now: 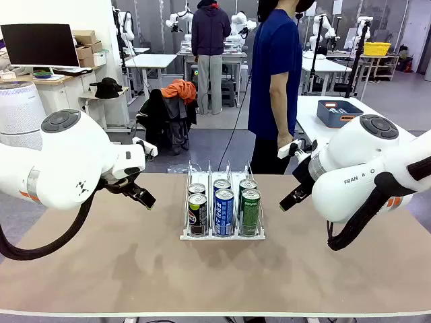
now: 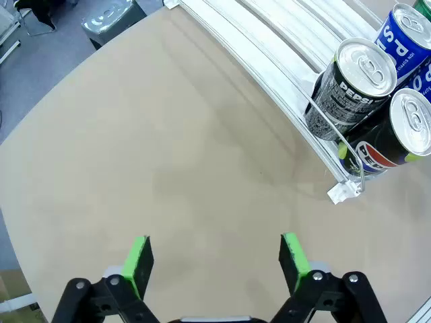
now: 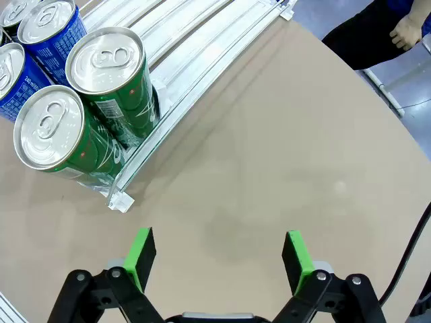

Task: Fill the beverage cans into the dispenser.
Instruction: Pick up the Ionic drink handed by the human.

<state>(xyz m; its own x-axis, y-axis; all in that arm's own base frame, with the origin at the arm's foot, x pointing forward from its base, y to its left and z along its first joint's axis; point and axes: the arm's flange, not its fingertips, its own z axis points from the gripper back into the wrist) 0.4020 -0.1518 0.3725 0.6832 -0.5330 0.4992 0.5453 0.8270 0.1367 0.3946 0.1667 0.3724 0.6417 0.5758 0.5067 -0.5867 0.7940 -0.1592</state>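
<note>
The white-based dispenser (image 1: 222, 234) stands mid-table with two cans in each of its three lanes: black cans (image 1: 197, 214) on the left, blue cans (image 1: 223, 212) in the middle, green cans (image 1: 250, 211) on the right. My left gripper (image 1: 143, 197) hovers left of the rack, and in the left wrist view its open fingers (image 2: 215, 259) frame bare tabletop, with the black cans (image 2: 353, 87) and the dispenser (image 2: 269, 60) ahead. My right gripper (image 1: 294, 197) hangs right of the rack; its open pads (image 3: 217, 254) hold nothing, and the green cans (image 3: 108, 70) stand ahead.
A person in a blue shirt (image 1: 276, 67) stands at the table's far edge, one hand (image 1: 285, 141) hanging down. A blue-grey bin (image 1: 339, 112) sits on a white table behind. Bare tabletop (image 1: 101, 269) lies left, right and in front of the rack.
</note>
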